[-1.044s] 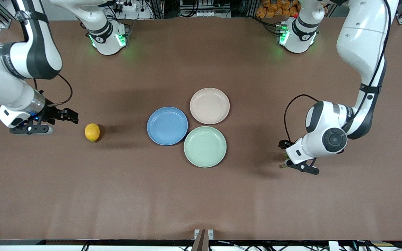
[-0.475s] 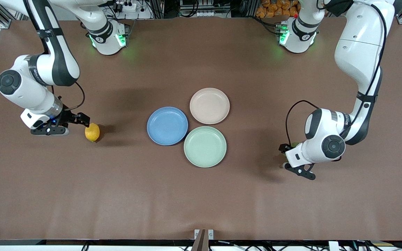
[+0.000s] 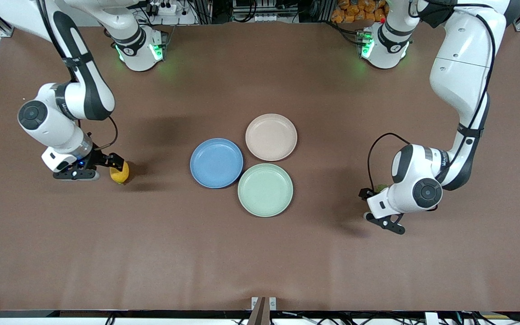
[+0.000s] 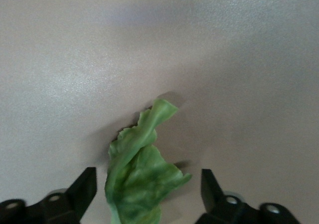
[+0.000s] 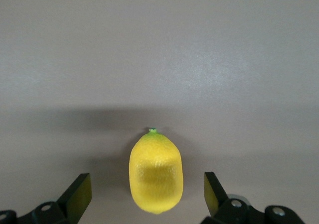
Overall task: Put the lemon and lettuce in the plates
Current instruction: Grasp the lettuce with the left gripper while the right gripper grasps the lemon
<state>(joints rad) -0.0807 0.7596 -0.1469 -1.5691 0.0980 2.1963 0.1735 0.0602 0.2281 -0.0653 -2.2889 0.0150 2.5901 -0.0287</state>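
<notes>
The yellow lemon (image 3: 122,174) lies on the brown table toward the right arm's end. In the right wrist view the lemon (image 5: 156,171) sits between the open fingers of my right gripper (image 5: 147,188), not touched by them. My right gripper (image 3: 115,167) is still above the lemon. The green ruffled lettuce (image 4: 138,176) lies on the table between the open fingers of my left gripper (image 4: 148,183). In the front view my left gripper (image 3: 371,204) hides most of the lettuce (image 3: 381,187). The blue plate (image 3: 216,163) and the beige-pink plate (image 3: 271,136) stand empty mid-table.
A pale mint-green plate (image 3: 265,189) touches both other plates, nearer to the front camera. The two arm bases stand along the table's back edge.
My right gripper has moved toward the lemon and now has its fingers above it. My left gripper has shifted slightly and come lower over the lettuce.
</notes>
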